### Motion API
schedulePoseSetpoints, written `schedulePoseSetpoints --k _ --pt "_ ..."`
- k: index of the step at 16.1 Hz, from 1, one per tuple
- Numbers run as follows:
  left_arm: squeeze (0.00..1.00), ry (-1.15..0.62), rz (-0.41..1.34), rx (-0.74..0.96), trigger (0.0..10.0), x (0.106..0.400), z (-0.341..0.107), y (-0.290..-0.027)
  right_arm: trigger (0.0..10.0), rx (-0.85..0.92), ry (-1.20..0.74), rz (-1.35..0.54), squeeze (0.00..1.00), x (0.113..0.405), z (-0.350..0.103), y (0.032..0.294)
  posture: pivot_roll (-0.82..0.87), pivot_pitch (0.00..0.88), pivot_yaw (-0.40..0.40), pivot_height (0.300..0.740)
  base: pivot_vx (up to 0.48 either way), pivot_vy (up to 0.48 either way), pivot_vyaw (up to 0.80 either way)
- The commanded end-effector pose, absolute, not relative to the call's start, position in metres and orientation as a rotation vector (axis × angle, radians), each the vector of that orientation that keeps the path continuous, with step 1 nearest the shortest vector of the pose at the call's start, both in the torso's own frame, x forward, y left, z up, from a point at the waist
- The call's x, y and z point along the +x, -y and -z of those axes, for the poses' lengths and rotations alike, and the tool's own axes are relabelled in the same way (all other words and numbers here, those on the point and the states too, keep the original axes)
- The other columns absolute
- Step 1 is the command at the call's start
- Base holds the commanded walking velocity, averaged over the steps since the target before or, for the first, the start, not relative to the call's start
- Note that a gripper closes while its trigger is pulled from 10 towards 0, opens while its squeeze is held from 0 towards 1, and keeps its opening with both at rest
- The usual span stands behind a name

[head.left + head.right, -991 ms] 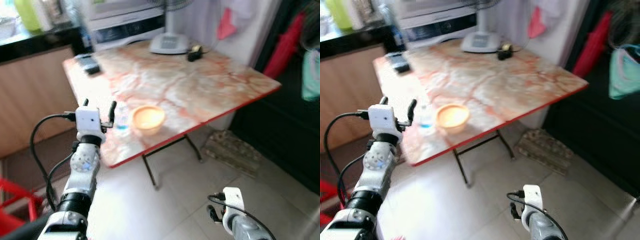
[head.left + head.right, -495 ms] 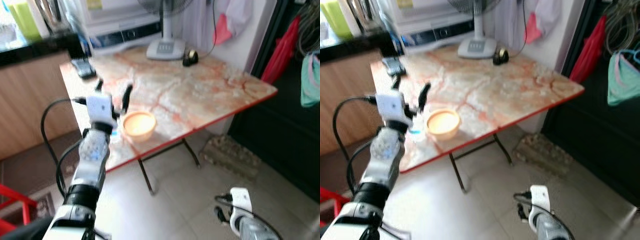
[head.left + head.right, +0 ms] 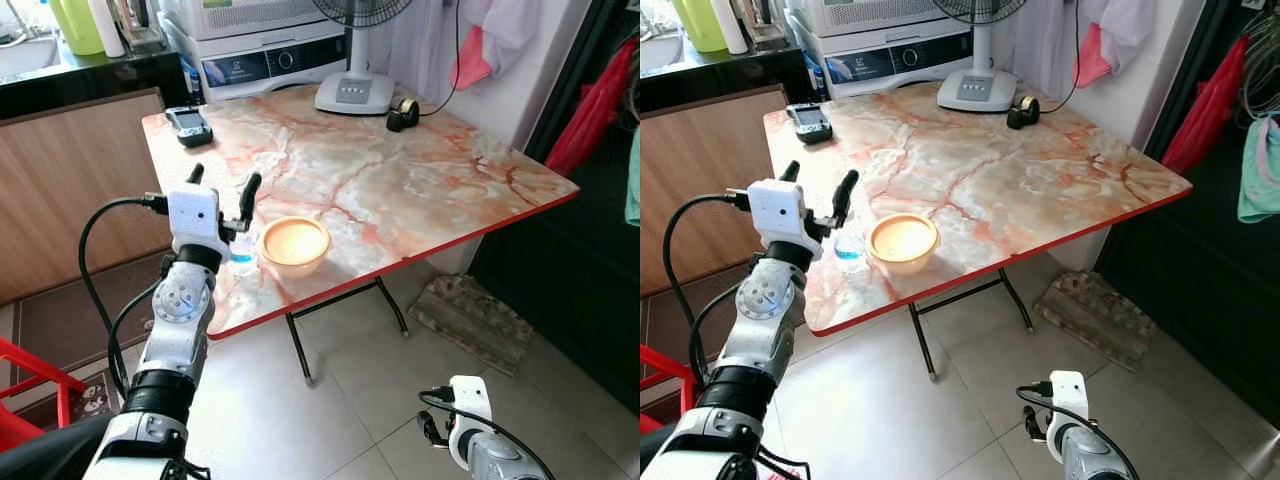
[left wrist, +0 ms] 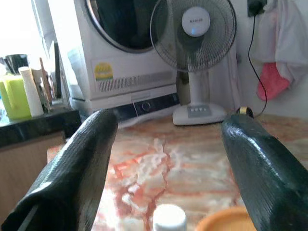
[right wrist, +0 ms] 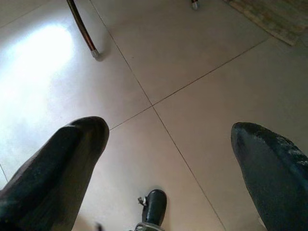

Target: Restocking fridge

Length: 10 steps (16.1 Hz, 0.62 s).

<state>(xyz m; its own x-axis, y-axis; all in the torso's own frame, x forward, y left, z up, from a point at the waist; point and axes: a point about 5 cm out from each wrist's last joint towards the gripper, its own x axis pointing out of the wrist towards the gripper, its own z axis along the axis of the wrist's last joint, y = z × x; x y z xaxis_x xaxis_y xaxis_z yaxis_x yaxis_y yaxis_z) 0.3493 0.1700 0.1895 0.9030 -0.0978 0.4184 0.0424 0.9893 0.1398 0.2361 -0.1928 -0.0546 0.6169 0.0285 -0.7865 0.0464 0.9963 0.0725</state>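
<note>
Although the task is the restocking of a fridge, no item is yet held and no fridge can be identified, so the work is judged to be at its outset. Item one: a small clear plastic water bottle with a white cap (image 3: 850, 250), stood upright on the marbled pink folding table with a red edge (image 3: 420, 190), just beside a shallow orange plastic bowl (image 3: 294, 243). Item two: the left gripper (image 3: 220, 195), raised over the table's near edge with its two black fingers spread apart, the bottle below and between them (not yet touched). Item three: the right gripper (image 5: 168, 144), hung low over the tiled floor, fingers likewise apart. Grasping, carrying and shelving are all left.
</note>
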Motion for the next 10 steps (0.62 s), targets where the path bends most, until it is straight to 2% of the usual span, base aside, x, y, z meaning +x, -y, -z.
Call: schedulePoseSetpoints --k 1,7,10 --pt "0.00 0.420 0.054 0.116 10.0 0.348 -0.187 -0.174 10.0 0.077 -0.904 0.010 0.00 0.238 0.053 0.195 0.03 0.000 -0.013 0.740 0.000 0.000 0.00" --pt "0.00 0.378 -0.012 0.135 10.0 0.346 -0.176 -0.191 10.0 0.073 -0.906 0.002 0.00 0.239 0.053 0.195 0.03 0.000 -0.021 0.740 0.000 0.000 0.00" --pt "0.00 0.370 -0.008 0.140 10.0 0.346 -0.175 -0.191 10.0 0.069 -0.909 -0.004 0.00 0.238 0.053 0.195 0.03 0.000 -0.024 0.740 0.084 0.000 0.00"
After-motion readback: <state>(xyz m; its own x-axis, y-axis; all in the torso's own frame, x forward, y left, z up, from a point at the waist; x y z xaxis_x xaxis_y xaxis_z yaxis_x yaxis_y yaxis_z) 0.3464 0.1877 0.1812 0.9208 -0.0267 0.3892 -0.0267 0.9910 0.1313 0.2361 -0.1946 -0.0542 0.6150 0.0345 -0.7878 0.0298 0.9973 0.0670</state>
